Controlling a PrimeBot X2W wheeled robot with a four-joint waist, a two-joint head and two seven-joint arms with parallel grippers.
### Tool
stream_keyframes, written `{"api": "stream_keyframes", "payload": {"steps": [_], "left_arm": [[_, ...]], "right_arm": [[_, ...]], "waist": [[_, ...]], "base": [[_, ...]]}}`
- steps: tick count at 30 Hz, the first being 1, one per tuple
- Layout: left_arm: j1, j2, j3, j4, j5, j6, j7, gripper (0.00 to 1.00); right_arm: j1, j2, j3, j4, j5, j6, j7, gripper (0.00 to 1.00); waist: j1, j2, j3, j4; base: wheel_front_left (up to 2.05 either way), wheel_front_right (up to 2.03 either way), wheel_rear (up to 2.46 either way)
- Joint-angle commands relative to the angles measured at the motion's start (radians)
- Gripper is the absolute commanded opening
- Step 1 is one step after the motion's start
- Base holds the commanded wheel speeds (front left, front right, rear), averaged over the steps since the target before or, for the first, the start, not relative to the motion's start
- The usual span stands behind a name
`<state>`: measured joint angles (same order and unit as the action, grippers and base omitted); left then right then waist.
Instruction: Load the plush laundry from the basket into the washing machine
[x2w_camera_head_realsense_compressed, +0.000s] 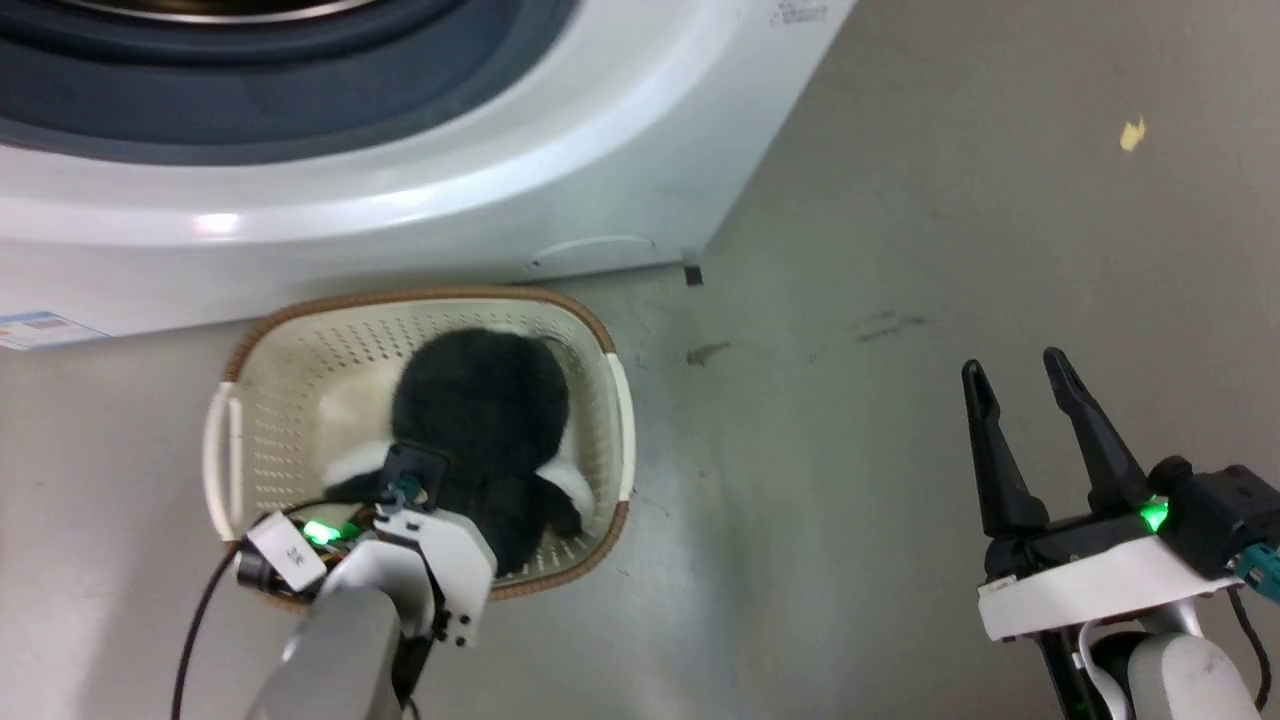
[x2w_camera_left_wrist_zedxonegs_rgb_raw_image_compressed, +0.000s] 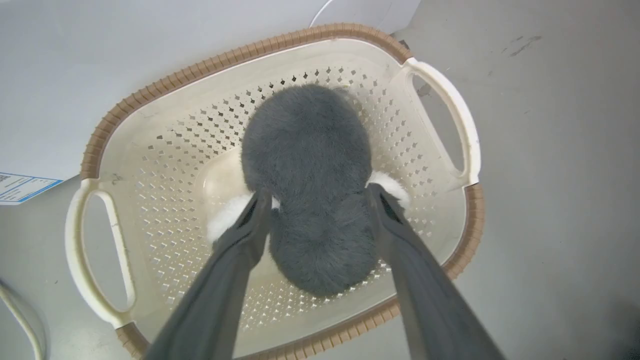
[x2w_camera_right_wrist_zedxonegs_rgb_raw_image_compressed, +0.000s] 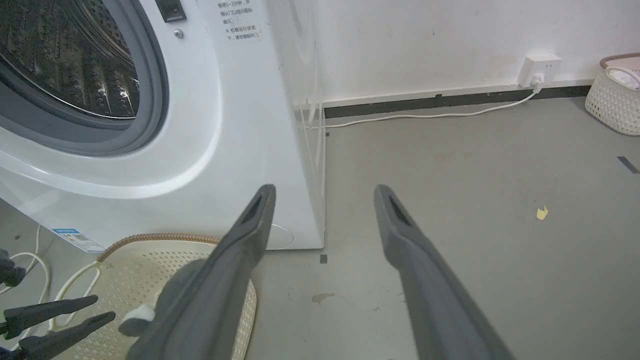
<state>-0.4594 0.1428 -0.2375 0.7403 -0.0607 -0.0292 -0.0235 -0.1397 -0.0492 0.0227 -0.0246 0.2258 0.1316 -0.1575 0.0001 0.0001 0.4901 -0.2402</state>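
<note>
The plush laundry, black with white fuzzy patches, lies in the cream basket on the floor right in front of the washing machine. In the left wrist view my left gripper is open, pointing down toward the basket, and its two fingers are above the plush, not yet around it. My right gripper hangs open and empty over bare floor, well right of the basket. The right wrist view shows the washer's grey gasket and steel drum with the opening uncovered; the door is out of view.
The grey floor stretches wide to the right of the washer. A yellow scrap lies on it. A wall socket and its white cable run along the skirting. Another white basket stands at the far right. White cables lie left of the basket.
</note>
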Motion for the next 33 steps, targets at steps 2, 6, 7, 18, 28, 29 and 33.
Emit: {"api": "stream_keyframes", "payload": {"steps": [2, 6, 7, 18, 28, 29, 33], "left_arm": [[-0.060, 0.018, -0.018, 0.058, 0.001, 0.008, 0.021, 1.00], [-0.106, 0.030, -0.031, 0.102, 0.000, 0.007, 0.061, 1.00], [-0.138, 0.041, -0.027, 0.127, -0.014, 0.006, 0.079, 1.00], [-0.303, 0.092, -0.058, 0.257, -0.042, -0.008, 0.242, 1.00], [-0.413, 0.114, -0.102, 0.354, -0.054, -0.017, 0.338, 1.00], [-0.424, 0.117, -0.107, 0.364, -0.054, -0.014, 0.344, 1.00], [-0.466, 0.128, -0.122, 0.406, -0.061, 0.008, 0.363, 1.00]], "right_arm": [[-0.031, -0.001, 0.005, -0.004, 0.023, -0.001, -0.014, 1.00], [-0.039, -0.001, 0.010, -0.003, 0.038, -0.001, -0.020, 1.00], [-0.046, -0.001, 0.015, -0.003, 0.048, -0.001, -0.024, 1.00], [-0.079, -0.001, 0.036, -0.002, 0.107, -0.001, -0.047, 1.00], [-0.091, -0.001, 0.034, -0.009, 0.146, -0.001, -0.066, 1.00], [-0.092, -0.001, 0.034, -0.010, 0.151, -0.001, -0.068, 1.00], [-0.096, -0.001, 0.032, -0.012, 0.169, -0.001, -0.076, 1.00]], "waist": [[-0.0001, -0.0001, 0.047, -0.032], [-0.0001, -0.0001, 0.078, -0.048], [-0.0001, -0.0001, 0.098, -0.060], [-0.0001, -0.0001, 0.205, -0.119], [-0.0001, -0.0001, 0.285, -0.152], [-0.0001, -0.0001, 0.294, -0.156], [-0.0001, -0.0001, 0.331, -0.169]], "base": [[0.00, 0.00, 0.00], [0.00, 0.00, 0.00], [0.00, 0.00, 0.00], [0.00, 0.00, 0.00], [0.00, 0.00, 0.00], [0.00, 0.00, 0.00], [0.00, 0.00, 0.00]]}}
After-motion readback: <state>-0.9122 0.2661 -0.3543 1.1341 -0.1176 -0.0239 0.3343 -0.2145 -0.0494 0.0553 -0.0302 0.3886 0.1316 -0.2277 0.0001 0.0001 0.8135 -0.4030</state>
